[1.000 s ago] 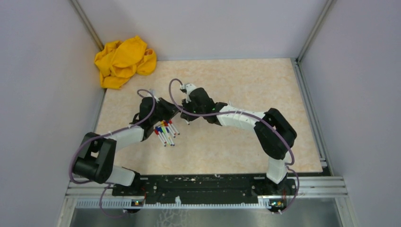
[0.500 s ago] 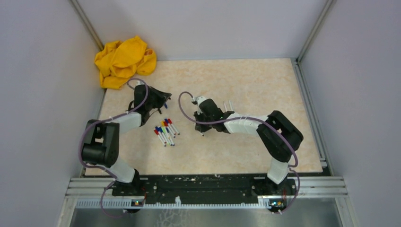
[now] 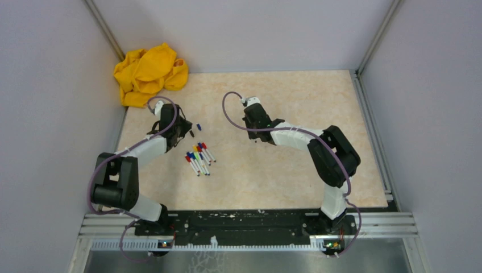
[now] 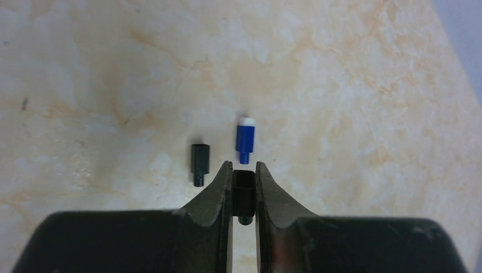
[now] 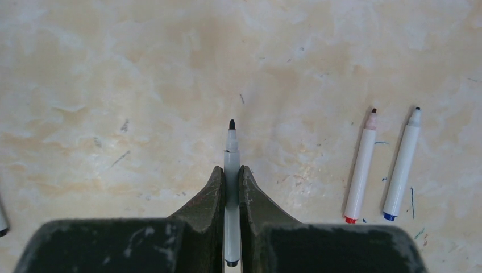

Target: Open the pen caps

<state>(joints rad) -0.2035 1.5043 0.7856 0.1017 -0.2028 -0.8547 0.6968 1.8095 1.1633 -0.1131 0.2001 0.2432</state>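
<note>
Our two claws have moved apart, so this cap is off. Our left claw [image 4: 243,170] pinches the black cap [image 4: 244,190], just near a loose blue cap [image 4: 245,142]. Our right claw [image 5: 230,173] squeezes the bare black pen [image 5: 231,148]. More capped pens [image 3: 199,158] wait

3 detached caps [image 4: 199,164], 3 uncapped markers [image 5: 361,168]

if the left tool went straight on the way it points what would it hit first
Probably the blue cap, lying right ahead of the left tool, which grips a black cap. The loose black cap lies left of that line. Height is unclear.
</note>
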